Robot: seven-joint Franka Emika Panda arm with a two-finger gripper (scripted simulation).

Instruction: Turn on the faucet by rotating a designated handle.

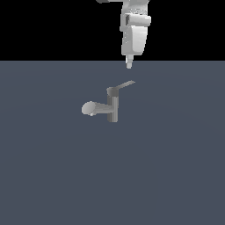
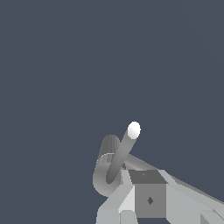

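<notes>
Handle just below claw, apart; faucet under.

Your arm comes down from the top edge of the exterior view, its white wrist links stacked nearly vertical and narrowing downward. The tool points straight down at the arm's lowest end. In that view you see the fingertips as one slim pale tip with no gap visible, so the jaws look drawn together. In the wrist view the tool shows only as blocky grey and white finger bodies crowded close to the lens, and you cannot judge their spacing there. Nothing is held between them.
</notes>
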